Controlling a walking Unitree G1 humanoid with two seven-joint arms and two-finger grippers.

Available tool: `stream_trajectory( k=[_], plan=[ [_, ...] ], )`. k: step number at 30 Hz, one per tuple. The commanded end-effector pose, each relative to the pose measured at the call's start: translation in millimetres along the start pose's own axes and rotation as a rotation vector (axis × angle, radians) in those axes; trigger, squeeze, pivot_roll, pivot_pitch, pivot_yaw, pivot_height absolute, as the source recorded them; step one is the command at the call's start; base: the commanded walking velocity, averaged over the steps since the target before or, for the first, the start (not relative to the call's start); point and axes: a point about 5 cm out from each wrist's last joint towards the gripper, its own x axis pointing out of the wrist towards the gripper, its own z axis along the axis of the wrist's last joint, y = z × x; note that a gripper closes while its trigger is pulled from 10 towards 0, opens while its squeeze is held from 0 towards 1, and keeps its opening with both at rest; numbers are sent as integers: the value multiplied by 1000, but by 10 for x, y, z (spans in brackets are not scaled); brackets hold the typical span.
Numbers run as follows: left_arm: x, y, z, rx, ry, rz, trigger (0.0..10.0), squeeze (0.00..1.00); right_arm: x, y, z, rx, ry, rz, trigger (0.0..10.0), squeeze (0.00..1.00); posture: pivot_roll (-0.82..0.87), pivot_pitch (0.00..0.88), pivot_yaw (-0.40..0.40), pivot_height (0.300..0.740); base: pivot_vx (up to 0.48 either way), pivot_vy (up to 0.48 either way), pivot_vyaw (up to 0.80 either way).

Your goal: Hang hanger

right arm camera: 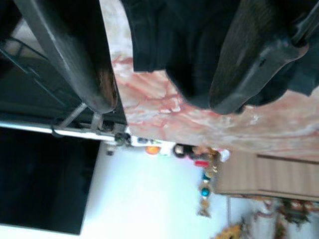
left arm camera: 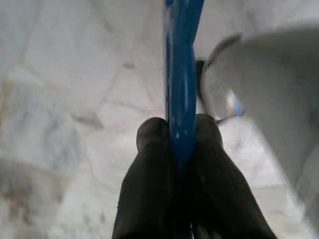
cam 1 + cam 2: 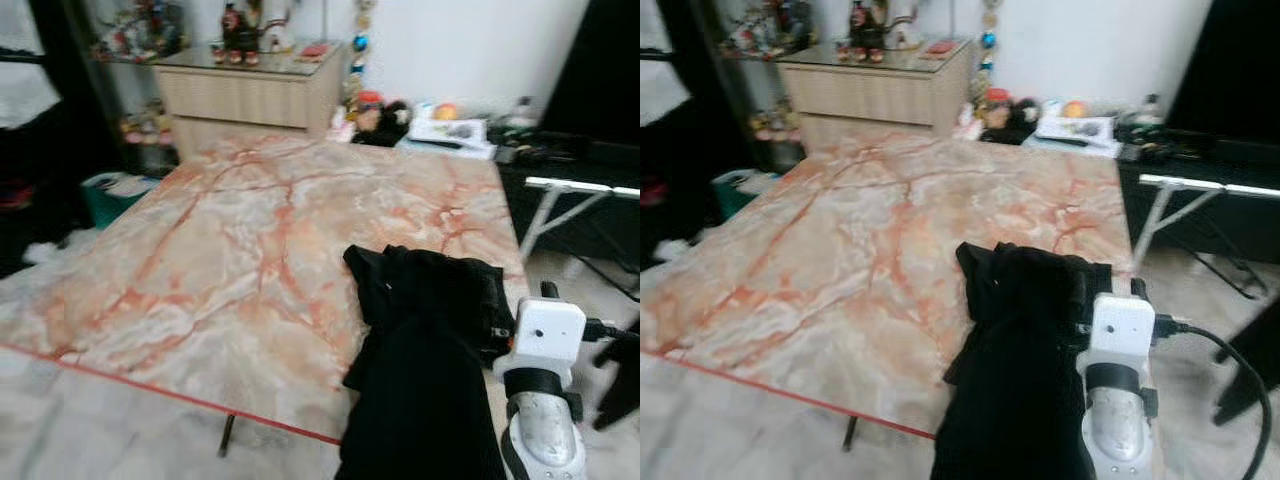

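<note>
A black garment (image 3: 425, 340) lies bunched on the right side of the pink marble table (image 3: 240, 260) and drapes over its front edge. My right arm's white wrist (image 3: 545, 340) is just to the right of the garment, by the table's right edge. In the right wrist view my right gripper (image 1: 159, 99) is open, with its fingers (image 1: 94, 84) spread wide over the garment (image 1: 184, 45). My left gripper (image 2: 174, 142) is shut on a blue hanger (image 2: 180, 74), held low above a pale tiled floor (image 2: 60, 99).
A wooden dresser (image 3: 250, 95) with figurines stands behind the table. Toys and papers (image 3: 450, 125) lie at the far end. A white-framed stand (image 3: 570, 190) and dark furniture are to the right, and a teal bin (image 3: 110, 195) is to the left.
</note>
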Motion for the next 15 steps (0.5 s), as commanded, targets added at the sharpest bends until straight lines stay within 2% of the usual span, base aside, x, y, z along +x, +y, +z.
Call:
stream_trajectory(
  k=[1,9,12,15],
  plan=[
    [-5,5,-40,4,20,0,10000,0,-4,22,38,20,-17,9,10000,0,44,3,39,740,0,-401,0],
    [24,-182,52,5,7,-21,10000,0,3,-2,23,21,-12,4,10000,0,42,11,35,740,0,-398,0],
    [16,-122,30,2,7,-16,10000,0,5,-3,18,23,-10,3,10000,0,44,13,33,740,0,-398,0],
    [22,-126,71,1,-4,-18,10000,0,-3,-8,-2,24,-4,-2,10000,0,44,13,33,740,0,-396,0]
  ],
)
